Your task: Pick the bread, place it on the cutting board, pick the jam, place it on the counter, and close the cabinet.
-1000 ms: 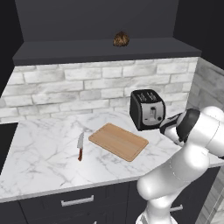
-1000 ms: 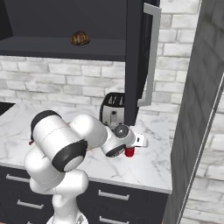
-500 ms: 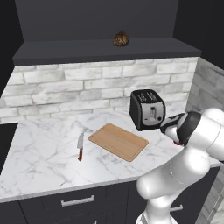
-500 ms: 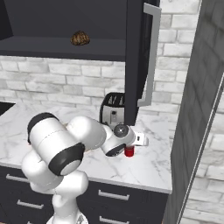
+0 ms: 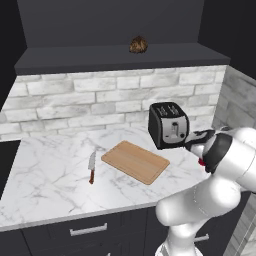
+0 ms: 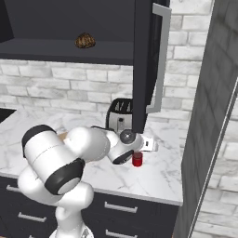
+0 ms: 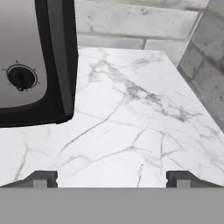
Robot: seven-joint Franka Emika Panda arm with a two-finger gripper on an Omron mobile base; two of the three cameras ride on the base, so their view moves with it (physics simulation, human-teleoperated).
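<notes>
Since the earlier frames we are seeing the arm's forearm drawing a little away from the jam (image 6: pixel 137 159), while the bread, the board and the knife are keeping their places.

From the left base view, we are finding the bread (image 5: pixel 138 45) sitting on the cabinet (image 5: pixel 120 57) shelf above the brick wall, well apart from everything below. The cutting board (image 5: pixel 135 161) is lying flat near the middle of the tabletop (image 5: pixel 45 175), with a red-handled knife (image 5: pixel 92 167) just beside its left edge. A black toaster (image 5: pixel 169 125) is standing toward the back right of the tabletop. A sliver of red is peeking out beside the arm's dark wrist joint near the right edge.

From the right base view, we are seeing the jam standing upright on the tabletop near its front edge, in front of the toaster, just below the end effector (image 6: pixel 151 145), which is hanging over it without gripping it. The cabinet door, with its long silver handle (image 6: pixel 158 60), is standing open.

From the hand view, we are looking past the two fingertips (image 7: pixel 41 178), which are sitting spread wide with nothing between them, bare marble lying beyond them and the toaster's dial face at the upper left.
</notes>
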